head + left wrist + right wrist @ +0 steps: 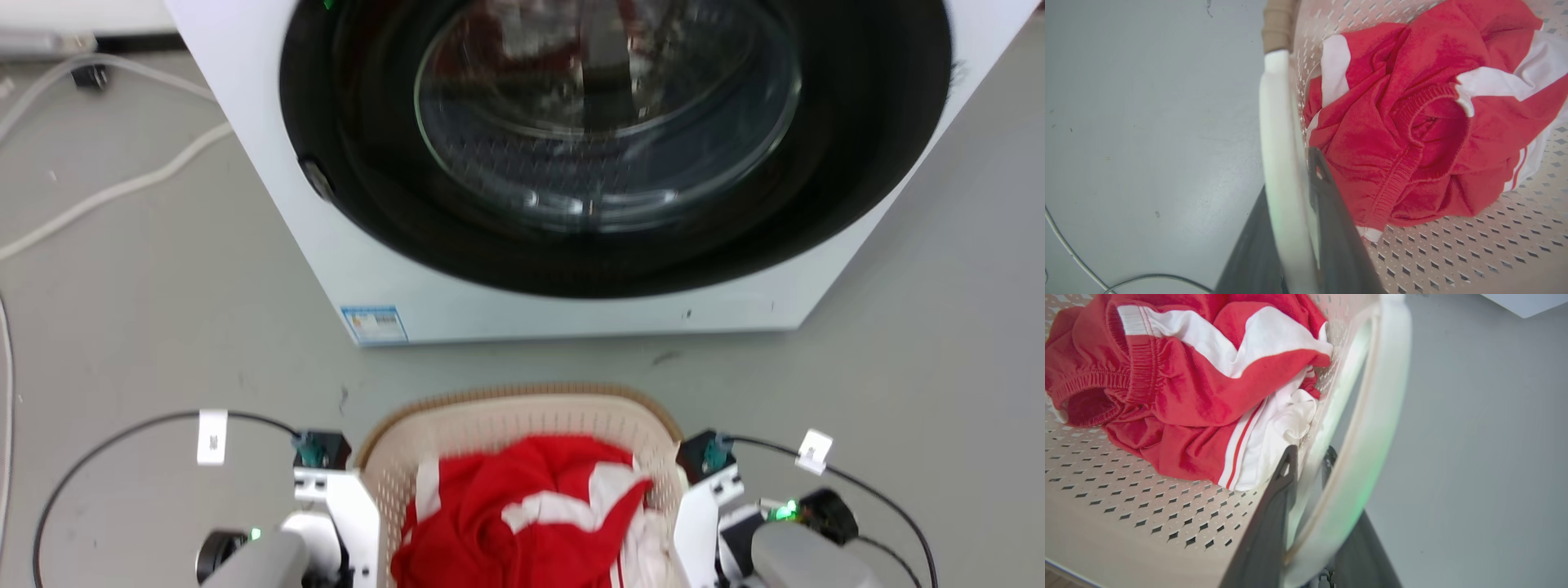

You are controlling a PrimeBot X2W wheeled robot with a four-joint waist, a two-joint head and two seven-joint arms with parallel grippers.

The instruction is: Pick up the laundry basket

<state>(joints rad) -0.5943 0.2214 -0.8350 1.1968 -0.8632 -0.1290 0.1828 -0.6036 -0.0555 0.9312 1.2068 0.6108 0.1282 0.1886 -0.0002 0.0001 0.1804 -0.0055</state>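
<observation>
A small cream plastic laundry basket (506, 420) with perforated walls and a tan woven-look rim sits low in the middle of the head view, just before a white front-loading washing machine (269, 163) on a grey floor (122, 327). A crumpled red and white garment (531, 506) lies inside it. The left gripper (1290, 175) is clamped narrowly on the basket's white left handle (1278, 122), one dark finger inside the wall and one outside. The right gripper (1310, 457) grips the white right handle (1372, 416) the same way. The grasp looks done on both sides; the lift seems to be what is left, though whether the base has cleared the floor cannot be told.
</observation>
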